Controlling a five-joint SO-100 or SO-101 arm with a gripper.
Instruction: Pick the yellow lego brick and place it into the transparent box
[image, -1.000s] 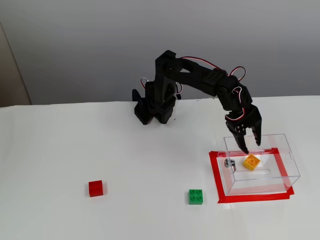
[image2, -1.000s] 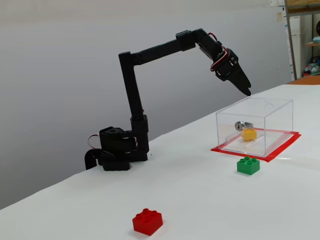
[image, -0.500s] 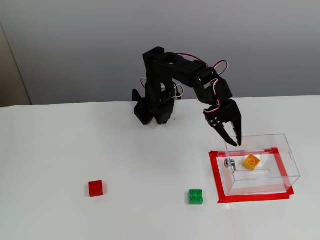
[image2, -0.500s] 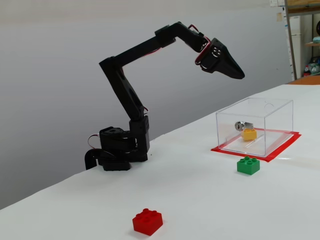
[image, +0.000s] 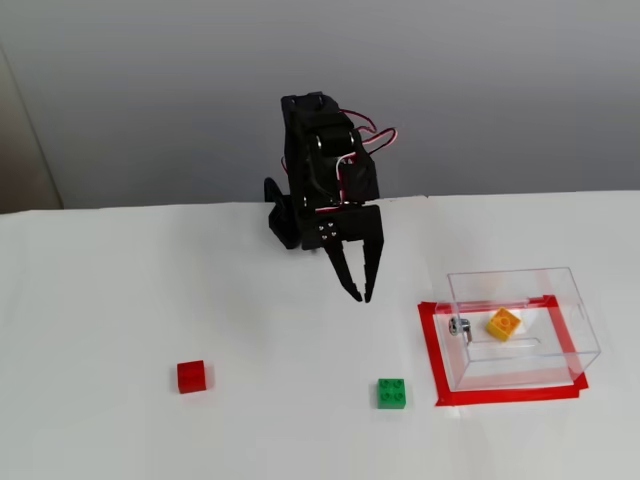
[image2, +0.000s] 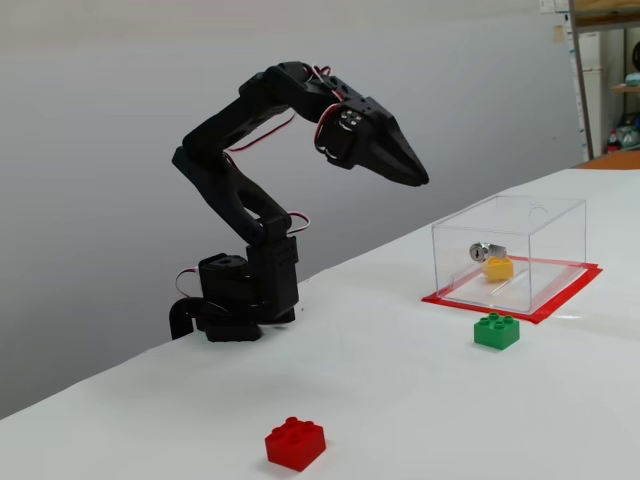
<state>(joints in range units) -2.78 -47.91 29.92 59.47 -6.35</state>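
The yellow lego brick (image: 503, 324) (image2: 497, 268) lies on the floor of the transparent box (image: 512, 273) (image2: 455, 262), close to the small metal fitting on the box's wall. The box stands inside a frame of red tape. My gripper (image: 362, 297) (image2: 421, 181) hangs in the air well to the left of the box in both fixed views, clear of it and above the bare table. Its fingers point down, their tips meet, and nothing is between them.
A green brick (image: 391, 393) (image2: 497, 331) sits just outside the tape frame's near left corner. A red brick (image: 191, 376) (image2: 295, 443) lies far to the left. The arm's base (image: 290, 222) (image2: 235, 298) stands at the table's back edge.
The arm has folded back and swung left, carrying the gripper from over the box to the open table. Its fingers have come together. The yellow brick has stayed in the box.
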